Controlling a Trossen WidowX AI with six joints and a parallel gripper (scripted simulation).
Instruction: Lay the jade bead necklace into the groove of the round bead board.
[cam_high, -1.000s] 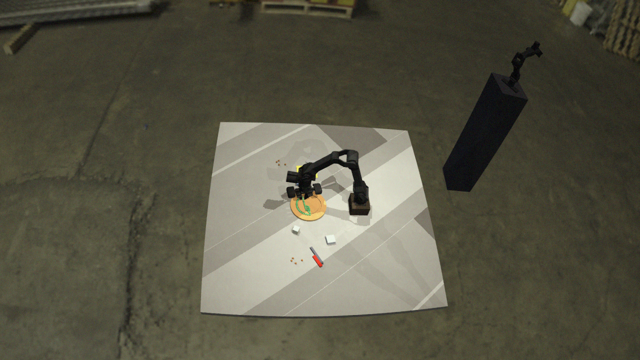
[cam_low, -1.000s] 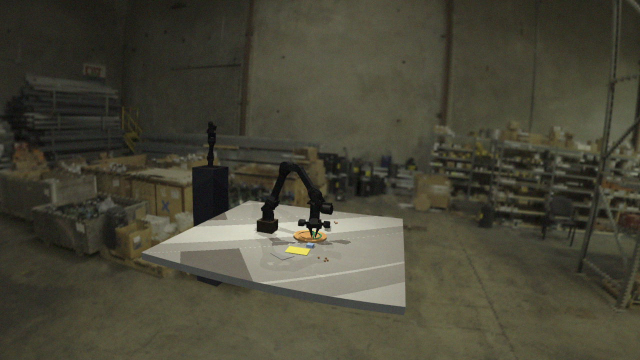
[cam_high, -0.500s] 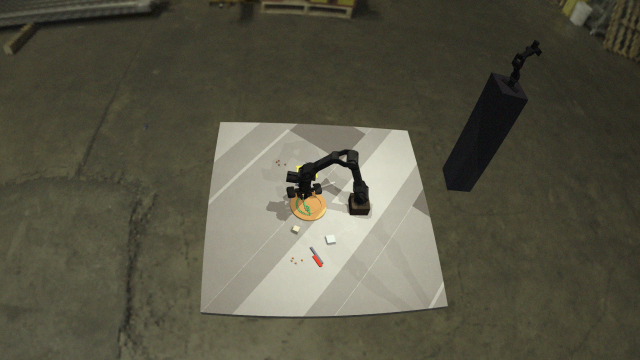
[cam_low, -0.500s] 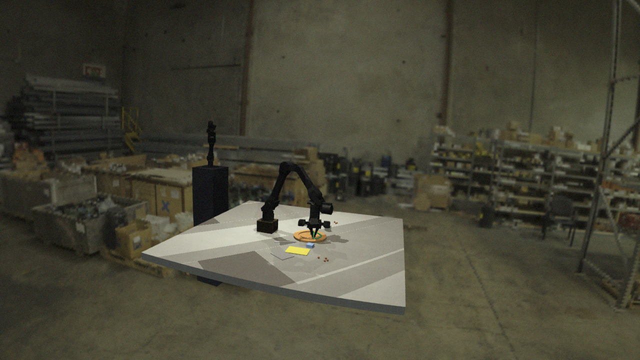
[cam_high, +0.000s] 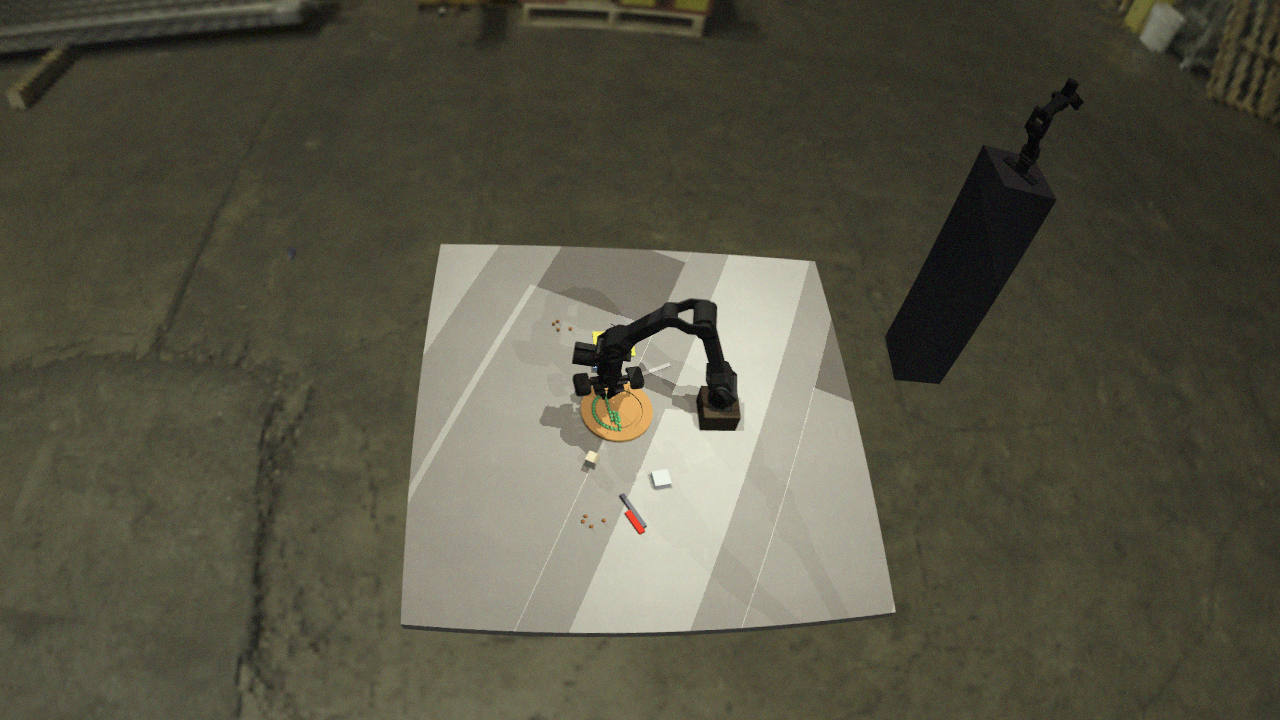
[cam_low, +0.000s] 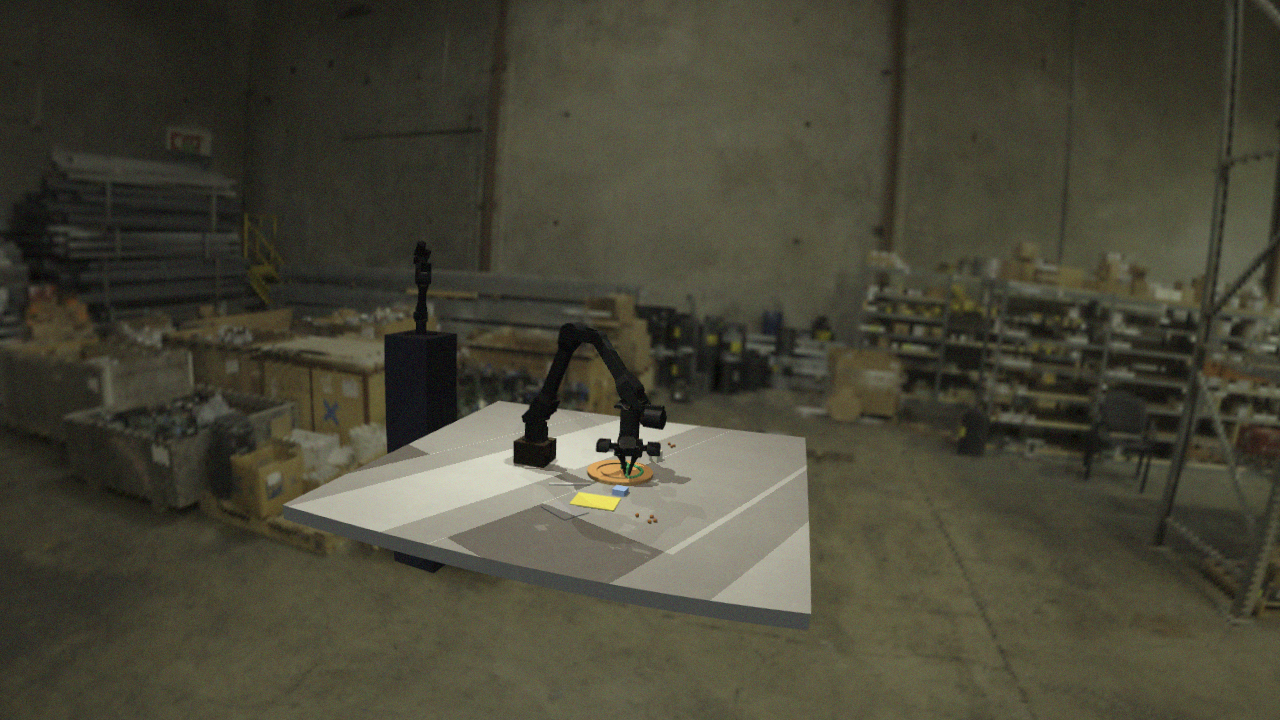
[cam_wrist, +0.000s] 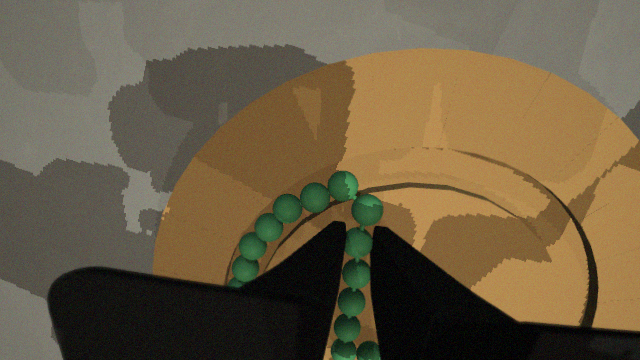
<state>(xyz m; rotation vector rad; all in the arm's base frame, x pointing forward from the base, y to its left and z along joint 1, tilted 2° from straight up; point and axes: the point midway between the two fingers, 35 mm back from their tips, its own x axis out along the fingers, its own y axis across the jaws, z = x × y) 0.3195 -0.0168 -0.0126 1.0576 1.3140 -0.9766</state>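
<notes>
The round orange-brown bead board lies on the table. The green jade bead necklace is on it. One run of beads curves along the left part of the ring groove. Another run crosses inside the ring, with a bunch of beads near its lower end. The right part of the groove holds no beads in the wrist view. My gripper points down at the board, shut on the necklace near the bend between the runs. The fingers hide part of the left run.
A yellow sheet and a blue block lie beside the board. A cream cube, a white block and a red-handled tool lie on its other side. Small orange-brown balls lie in two groups.
</notes>
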